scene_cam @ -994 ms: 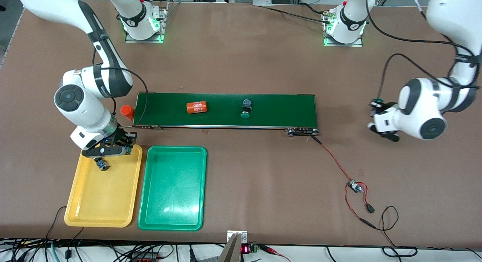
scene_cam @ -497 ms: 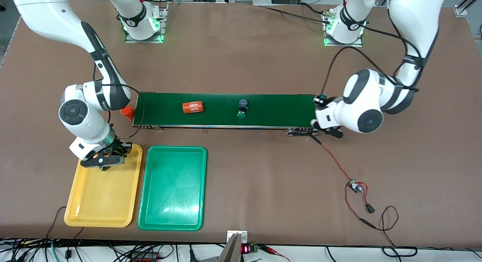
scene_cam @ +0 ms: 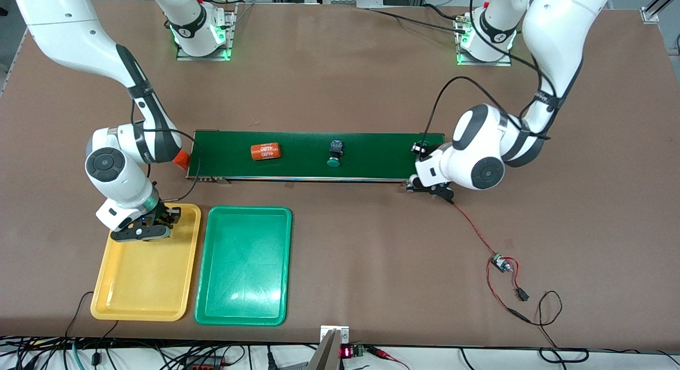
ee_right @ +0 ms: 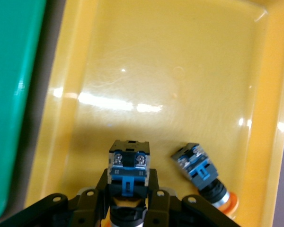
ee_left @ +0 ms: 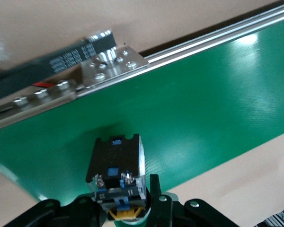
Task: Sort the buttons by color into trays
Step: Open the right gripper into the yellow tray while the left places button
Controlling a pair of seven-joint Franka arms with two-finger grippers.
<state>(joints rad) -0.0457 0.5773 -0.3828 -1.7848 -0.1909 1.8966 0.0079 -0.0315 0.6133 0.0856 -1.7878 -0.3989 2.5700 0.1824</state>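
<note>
Over the yellow tray (scene_cam: 143, 285), at lower left of the frame, the right hand (ee_right: 128, 208) pinches a button (ee_right: 128, 163) upright.
A second button (ee_right: 201, 170) lies just beside it in that tray; the left hand (ee_left: 128, 213) clamps another button (ee_left: 116, 168) over the conveyor belt's (scene_cam: 372, 152) end.

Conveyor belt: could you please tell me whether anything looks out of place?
An orange cylinder lies on its side on the conveyor belt, though it is no button. The left gripper holds a button over the belt's end; the right gripper holds one over the yellow tray.

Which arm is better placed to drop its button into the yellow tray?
Right. The right gripper, shut on a button, is over the yellow tray; the left gripper holds another button over the conveyor belt.
</note>
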